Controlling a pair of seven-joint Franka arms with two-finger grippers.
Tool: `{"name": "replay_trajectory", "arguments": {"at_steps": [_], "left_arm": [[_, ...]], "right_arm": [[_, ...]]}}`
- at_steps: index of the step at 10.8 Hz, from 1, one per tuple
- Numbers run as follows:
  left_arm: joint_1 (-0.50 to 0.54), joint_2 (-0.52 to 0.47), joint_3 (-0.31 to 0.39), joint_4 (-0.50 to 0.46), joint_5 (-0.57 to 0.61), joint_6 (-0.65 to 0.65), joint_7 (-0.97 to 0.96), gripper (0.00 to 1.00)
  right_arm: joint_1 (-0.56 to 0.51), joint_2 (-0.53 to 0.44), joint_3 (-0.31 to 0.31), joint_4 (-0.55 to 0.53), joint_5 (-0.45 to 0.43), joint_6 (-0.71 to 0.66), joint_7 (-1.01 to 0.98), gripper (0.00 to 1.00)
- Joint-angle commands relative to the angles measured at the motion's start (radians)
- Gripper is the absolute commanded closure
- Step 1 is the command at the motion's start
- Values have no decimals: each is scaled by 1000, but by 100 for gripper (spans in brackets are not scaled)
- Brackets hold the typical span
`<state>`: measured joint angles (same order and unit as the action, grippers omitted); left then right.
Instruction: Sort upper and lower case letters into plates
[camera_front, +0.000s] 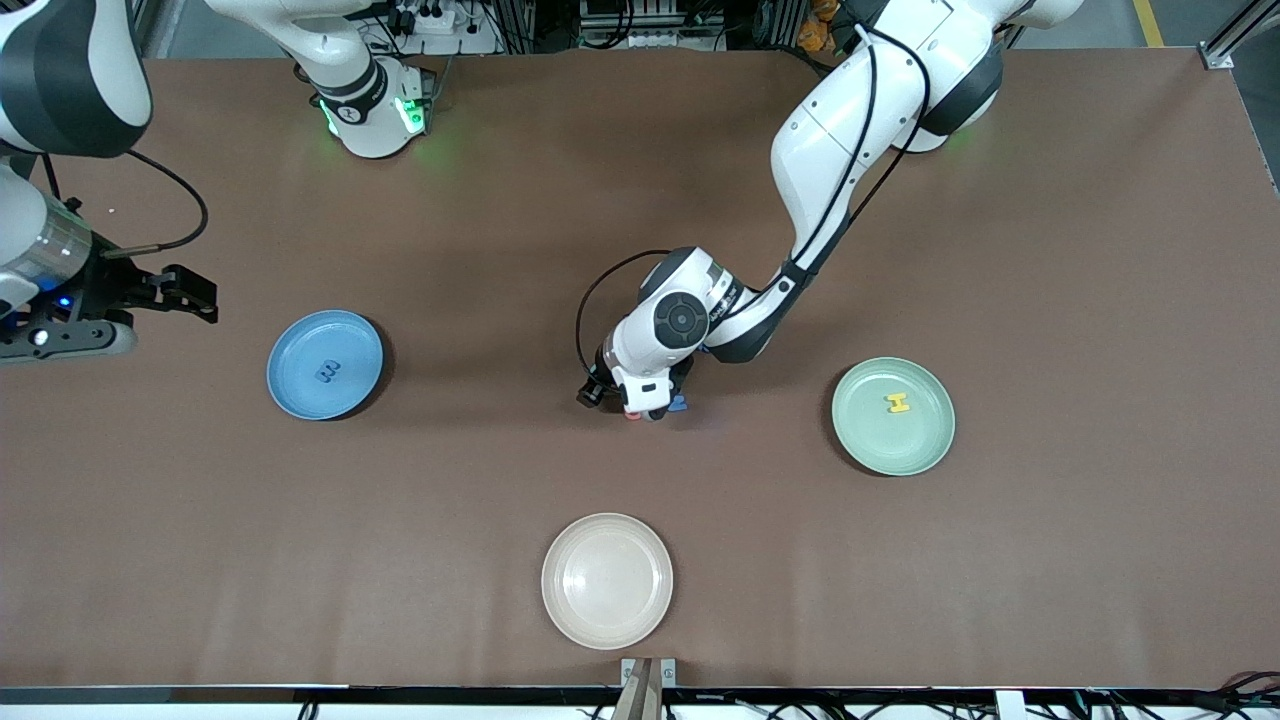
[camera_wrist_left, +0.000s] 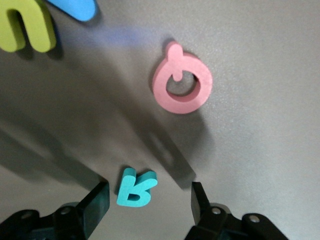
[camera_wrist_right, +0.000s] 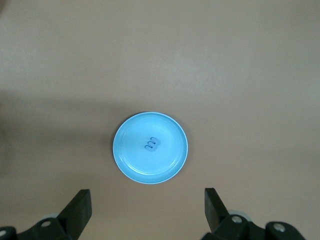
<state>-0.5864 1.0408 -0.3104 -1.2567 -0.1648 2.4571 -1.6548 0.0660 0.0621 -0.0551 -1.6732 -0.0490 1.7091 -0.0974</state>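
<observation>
Down low, left tool (camera_wrist_left: 145, 200) spread, teal letter (camera_wrist_left: 136, 187) between its fingers, untouched.

The brown table (camera_front: 1050, 600) carries 3 plates: a blue plate (camera_front: 300, 395) at middle left of the front frame, a green plate (camera_front: 860, 440) at middle right, a cream plate (camera_front: 607, 581) at lower center. Near center lie loose letters: a pink letter (camera_wrist_left: 182, 84), a teal letter (camera_wrist_left: 136, 188), a yellow-green letter (camera_wrist_left: 26, 27).
</observation>
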Motion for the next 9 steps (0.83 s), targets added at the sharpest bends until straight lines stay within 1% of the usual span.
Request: {"name": "replay_trajectory", "arguments": {"at_steps": [1,2,3,4,6,7,9], "left_arm": [[-6,-4,8,2,-33,-24,-8,61],[-6,-4,8,2,-33,-26,-8,74],[-6,-4,8,2,-33,-26,-8,84],[-6,-4,8,2,-33,-27,-8,89],[-3,-7,8,2,-35,-39,-7,91],[23,-10,5,5,-32,-74,-7,91],[69,-51,-4,7,-27,-198,24,91]], "right_arm": [[-11,-1,0,30,81,-6,-21,0],[-11,1,1,32,93,-2,-21,0],[-9,1,0,32,92,0,-21,0],[-6,1,1,32,93,0,-22,0],[0,1,3,30,94,0,-21,0],[-3,2,4,29,94,0,-21,0],[-3,4,8,27,94,-2,-21,0]]}}
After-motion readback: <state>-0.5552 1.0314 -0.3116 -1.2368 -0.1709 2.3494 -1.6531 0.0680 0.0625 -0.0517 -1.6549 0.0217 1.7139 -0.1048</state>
